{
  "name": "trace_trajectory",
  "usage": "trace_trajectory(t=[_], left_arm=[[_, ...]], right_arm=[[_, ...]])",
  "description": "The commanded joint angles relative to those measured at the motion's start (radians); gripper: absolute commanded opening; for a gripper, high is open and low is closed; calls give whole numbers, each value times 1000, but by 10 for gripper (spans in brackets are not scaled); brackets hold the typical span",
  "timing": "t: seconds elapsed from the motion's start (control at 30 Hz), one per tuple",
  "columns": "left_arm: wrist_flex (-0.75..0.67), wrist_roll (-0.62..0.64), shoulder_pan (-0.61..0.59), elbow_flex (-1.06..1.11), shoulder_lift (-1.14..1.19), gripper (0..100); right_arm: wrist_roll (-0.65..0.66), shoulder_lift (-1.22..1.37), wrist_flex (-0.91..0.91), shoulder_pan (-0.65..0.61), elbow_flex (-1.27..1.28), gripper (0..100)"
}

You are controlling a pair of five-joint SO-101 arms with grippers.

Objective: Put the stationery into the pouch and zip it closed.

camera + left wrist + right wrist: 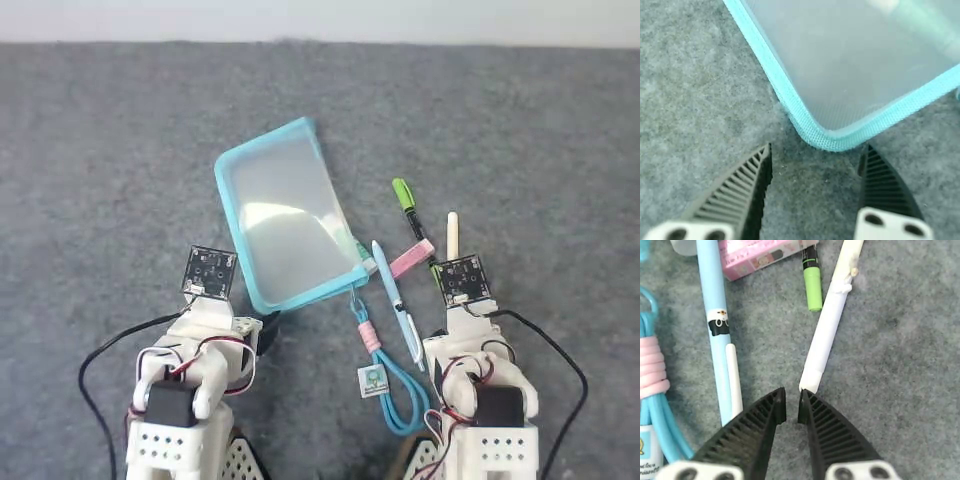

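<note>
A translucent pouch [285, 220] with a teal border lies flat mid-table. My left gripper [816, 159] is open just short of the pouch's [855, 65] near corner, one finger on each side of it and not touching. To the pouch's right lie a blue pen [397, 300], a pink eraser [410, 258], a green highlighter [405, 200] and a white pen [452, 235]. My right gripper [791, 400] is shut and holds nothing, its tips right at the near end of the white pen [830, 330]. The blue pen [715, 315] lies beside it.
A coiled blue cable [388, 385] with a pink tie [652, 370] and a small tag lies between the two arms. The left arm [195, 370] and right arm [480, 390] stand at the near edge. Grey felt [120, 150] covers the table.
</note>
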Motion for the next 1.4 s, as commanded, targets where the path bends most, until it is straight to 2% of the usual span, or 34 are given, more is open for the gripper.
trace_trajectory(t=[0.0,0.13,0.27,0.4,0.47,0.63,0.73,0.93,1.0,1.07,1.23,1.37], left_arm=[[3,6,-9,-13,-17,269],[-3,5,-68,-13,-17,269],[-64,3,-249,-13,-17,270],[-117,-132,-397,-13,-17,270],[-115,-189,-408,-13,-15,269],[-115,-195,-410,-13,-12,269],[-115,-195,-407,-13,-12,269],[-115,-195,-407,-13,-12,269],[-115,-195,-407,-13,-12,269],[-115,-196,-407,-13,-12,269],[-118,-196,-407,-13,-12,269],[-120,-196,-407,-13,-12,269]], right_arm=[[-3,-16,-24,8,23,65],[-2,-16,-139,58,20,65],[63,-15,-260,124,-23,64],[135,-13,-225,177,-132,61],[137,-12,-188,177,-201,61],[137,127,-120,168,-431,61],[137,381,-67,71,-594,65],[126,935,-15,-326,-790,101],[58,1076,-53,-427,-825,143],[-21,1178,-108,-476,-847,180],[-60,1316,-163,-553,-847,227],[-227,1386,-222,-628,-845,227]])
